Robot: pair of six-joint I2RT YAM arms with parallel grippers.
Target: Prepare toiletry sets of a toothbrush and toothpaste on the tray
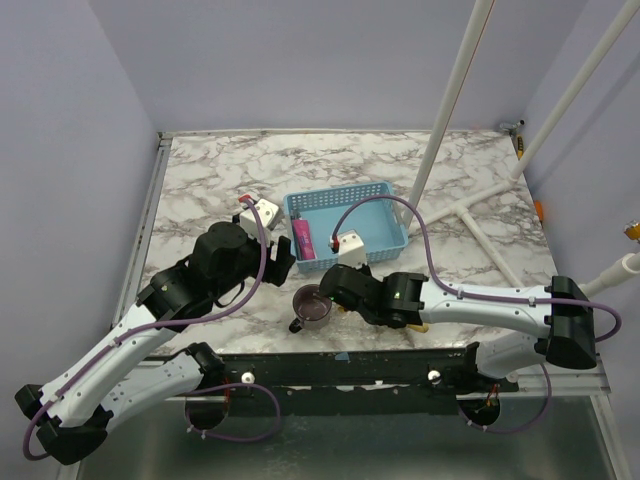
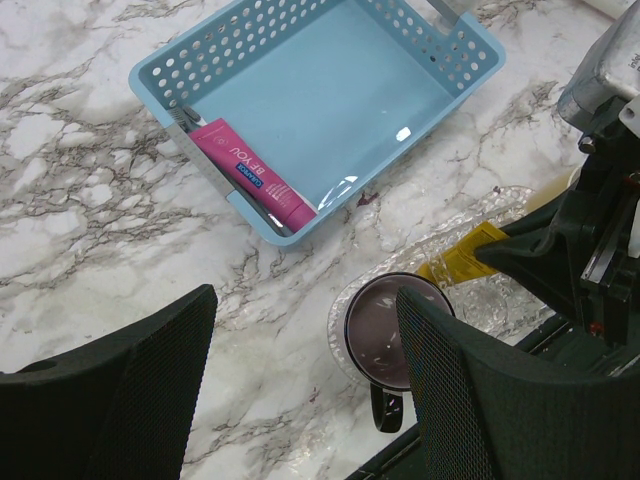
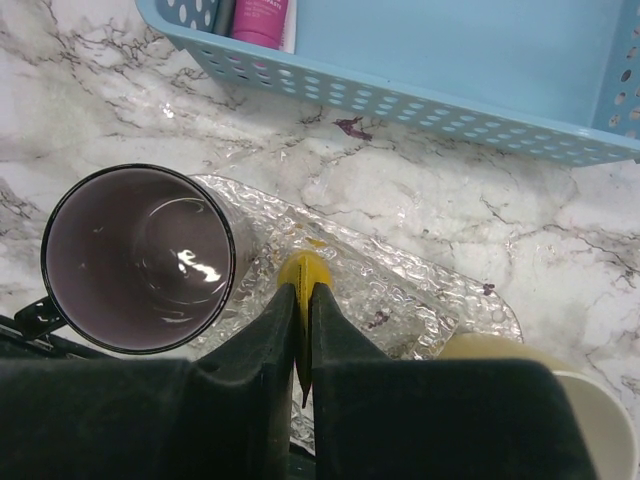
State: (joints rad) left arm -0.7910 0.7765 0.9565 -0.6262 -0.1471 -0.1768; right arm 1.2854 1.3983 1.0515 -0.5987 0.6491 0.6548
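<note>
**A:** What is the right gripper (image 3: 303, 300) doing at the near edge?

**B:** Its jaws are pinching narrow on the yellow tube (image 3: 303, 272). The tube's tip is pointing to 12 o'clock over the embossed silver tray (image 3: 420, 290). I cannot tell whether the tube is touching the tray.

**A:** What is sitting around it?

**B:** The purple mug (image 3: 140, 258) is standing upright on the tray, just beside the tube at its 9 o'clock. The cream mug (image 3: 590, 400) is showing at 4 o'clock, partly hidden by the gripper.

**A:** And the left gripper (image 2: 300, 400)?

**B:** It is hanging above the marble table (image 2: 80, 200) with its jaws standing wide, gripping nothing.

**A:** Farther out?

**B:** The blue perforated basket (image 2: 160, 75) is sitting at 12 o'clock of the mug, apart from the tray. Seen from above, the pink tube (image 2: 250, 175) is lying flat inside it along its 9 o'clock wall.
</note>
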